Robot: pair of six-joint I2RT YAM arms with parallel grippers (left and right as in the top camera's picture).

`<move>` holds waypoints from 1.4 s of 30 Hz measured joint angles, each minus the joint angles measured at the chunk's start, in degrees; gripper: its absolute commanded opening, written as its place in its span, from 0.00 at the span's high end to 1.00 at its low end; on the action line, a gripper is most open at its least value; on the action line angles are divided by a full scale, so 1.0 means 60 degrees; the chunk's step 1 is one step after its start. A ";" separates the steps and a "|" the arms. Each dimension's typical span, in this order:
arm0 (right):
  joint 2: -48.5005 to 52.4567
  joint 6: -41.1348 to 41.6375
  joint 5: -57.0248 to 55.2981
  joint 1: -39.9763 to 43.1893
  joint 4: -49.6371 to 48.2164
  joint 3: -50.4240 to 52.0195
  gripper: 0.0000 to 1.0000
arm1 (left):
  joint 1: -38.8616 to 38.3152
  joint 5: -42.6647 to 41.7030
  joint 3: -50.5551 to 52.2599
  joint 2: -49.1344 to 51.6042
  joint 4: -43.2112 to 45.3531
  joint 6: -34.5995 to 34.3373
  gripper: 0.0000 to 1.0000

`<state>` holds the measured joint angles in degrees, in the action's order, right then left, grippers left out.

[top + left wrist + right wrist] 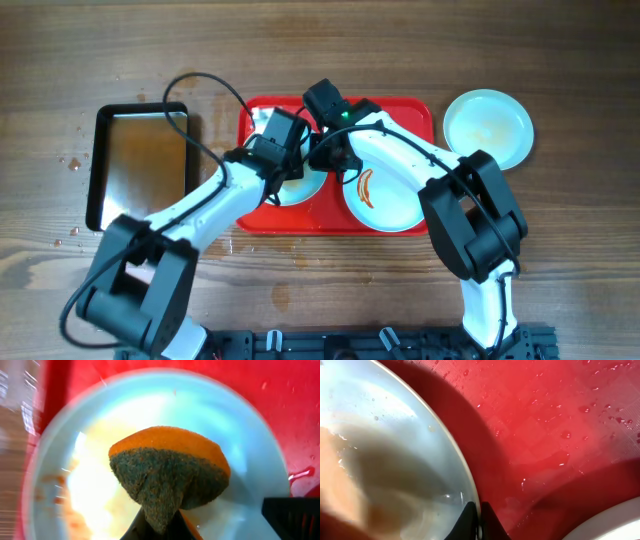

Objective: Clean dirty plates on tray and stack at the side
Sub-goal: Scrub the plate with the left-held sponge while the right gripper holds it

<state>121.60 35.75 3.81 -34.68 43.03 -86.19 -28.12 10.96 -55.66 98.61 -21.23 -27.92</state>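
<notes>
Mid-task. Left end effector (159, 527) grips a sponge (170, 475) over the smeared left plate (240, 435) on the tray (410, 108). Right end effector (476, 517) is closed, apparently pinching that plate's rim. The streaked plate (385, 200) is uncleaned. The third plate (488, 128) sits on the worktop (560, 250). Nothing is stacked.

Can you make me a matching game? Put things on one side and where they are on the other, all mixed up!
Things: 1 sponge; 2 metal pan; 3 sauce-streaked plate; 4 plate under the sponge.
Where: A on the table, left of the red tray; B rim pinched by the right end effector; C held by the left end effector; D right half of the tray.
Pairs: 1-C, 2-A, 3-D, 4-B.
</notes>
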 measured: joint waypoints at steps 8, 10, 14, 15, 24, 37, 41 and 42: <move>0.0000 -0.0004 -0.0029 0.0000 0.0007 0.0000 0.96 | -0.0004 -0.0066 -0.0164 0.0739 -0.0459 -0.0262 0.96; 0.0000 -0.0022 -0.0036 0.0000 0.0007 0.0000 0.96 | -0.0015 0.0412 -0.0222 0.0743 -0.0878 -0.0251 0.96; 0.0000 -0.0080 -0.0036 0.0000 0.0007 0.0000 0.96 | -0.0018 0.1894 -0.0244 0.0761 -0.1803 -0.0106 0.96; 0.0000 -0.0080 -0.0036 0.0000 0.0007 0.0000 0.96 | -0.0018 0.2266 -0.0244 0.0769 -0.1869 -0.0076 0.96; 0.0000 -0.0080 0.0124 -0.0062 0.0004 0.0000 0.96 | -0.0109 0.4564 -0.0291 0.0852 -0.2248 0.0331 0.96; 0.0000 -0.0076 0.0095 -0.0015 0.0036 0.0000 0.96 | 0.0404 0.1949 -0.0790 -0.0178 -0.1359 0.0546 0.96; 0.0000 -0.0076 0.0029 0.0022 0.0040 0.0000 0.96 | 0.0656 -0.0514 -0.0787 -0.0062 -0.0823 0.0535 0.96; 0.0000 -0.0076 0.0029 0.0040 0.0044 0.0000 0.96 | 0.0652 -0.0820 -0.0787 -0.0004 -0.0801 0.0535 0.96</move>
<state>121.60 35.29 3.99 -34.44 43.29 -86.19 -24.21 6.04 -60.38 98.59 -26.04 -24.71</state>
